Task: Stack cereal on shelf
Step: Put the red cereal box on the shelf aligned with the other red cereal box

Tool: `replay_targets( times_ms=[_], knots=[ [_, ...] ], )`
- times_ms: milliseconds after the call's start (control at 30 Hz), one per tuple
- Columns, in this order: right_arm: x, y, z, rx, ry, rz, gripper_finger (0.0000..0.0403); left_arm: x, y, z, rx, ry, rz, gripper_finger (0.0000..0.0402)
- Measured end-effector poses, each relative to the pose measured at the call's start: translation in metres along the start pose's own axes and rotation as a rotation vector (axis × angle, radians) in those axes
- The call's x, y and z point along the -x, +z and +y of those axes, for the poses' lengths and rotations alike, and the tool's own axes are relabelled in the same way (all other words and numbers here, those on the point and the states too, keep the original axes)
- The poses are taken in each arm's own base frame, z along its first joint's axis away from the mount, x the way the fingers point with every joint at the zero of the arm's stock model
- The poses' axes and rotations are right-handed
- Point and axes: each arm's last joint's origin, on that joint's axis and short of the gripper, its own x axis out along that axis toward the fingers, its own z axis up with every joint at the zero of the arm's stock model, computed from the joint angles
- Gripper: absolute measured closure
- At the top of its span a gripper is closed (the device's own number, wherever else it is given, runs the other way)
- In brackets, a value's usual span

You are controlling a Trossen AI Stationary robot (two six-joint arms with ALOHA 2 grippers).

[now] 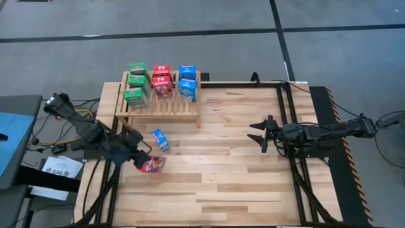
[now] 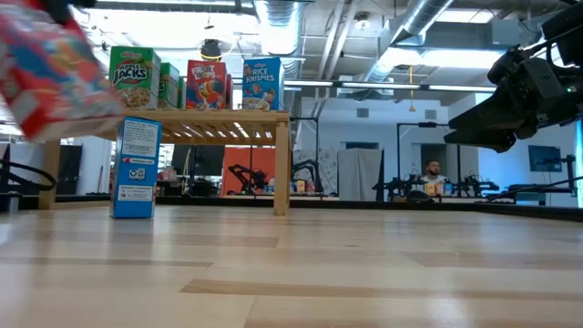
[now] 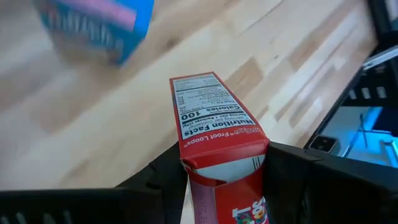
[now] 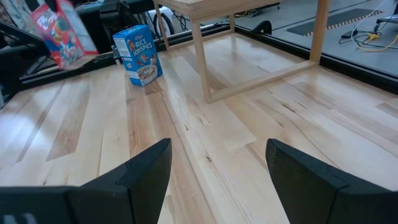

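Boxes counted from the high view: on the shelf (image 1: 158, 104) I see three green boxes (image 1: 137, 82), two red boxes (image 1: 162, 81) and two blue boxes (image 1: 186, 81); a third blue box (image 1: 161, 139) stands on the table (image 1: 240, 177) at the rack's six o'clock, and my left gripper (image 1: 140, 159) is clamped on the third red box (image 1: 152, 164) near the table's nine o'clock edge. My right gripper (image 1: 263, 133), jaws spread wide and holding nothing, hovers toward three o'clock with bare planks between. Low view: the red box hangs clear above the boards. Left wrist view: my fingers (image 3: 171, 177) pinch the box's sides. Right wrist view: open planks lie ahead, to the rack's leg.
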Motion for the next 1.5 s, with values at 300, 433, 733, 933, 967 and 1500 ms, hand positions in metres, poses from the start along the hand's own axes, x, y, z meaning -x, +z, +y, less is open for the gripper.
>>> replay_targets(
  times_ms=[300,433,733,933,967,1500],
  knots=[
    [0.000,0.000,0.000,0.000,0.000,0.000,0.0117,0.010,0.029,0.002,-0.139,-0.080,-0.106,0.0250],
    [0.000,0.000,0.000,0.000,0.000,0.000,0.0117,0.011,0.039,0.003,-0.172,-0.099,-0.118,0.0250],
    [0.000,0.000,0.000,0.000,0.000,0.000,0.0117,0.040,0.071,-0.009,-0.373,-0.102,-0.250,0.0250],
    [0.000,0.000,0.000,0.000,0.000,0.000,0.0117,0.056,0.088,-0.022,-0.512,-0.032,-0.255,0.0250],
    [0.000,0.000,0.000,0.000,0.000,0.000,0.0117,0.058,0.091,-0.024,-0.532,-0.016,-0.245,0.0250],
    [0.000,0.000,0.000,0.000,0.000,0.000,0.0117,0.064,0.151,-0.062,-0.834,0.373,0.012,0.0250]
  ],
)
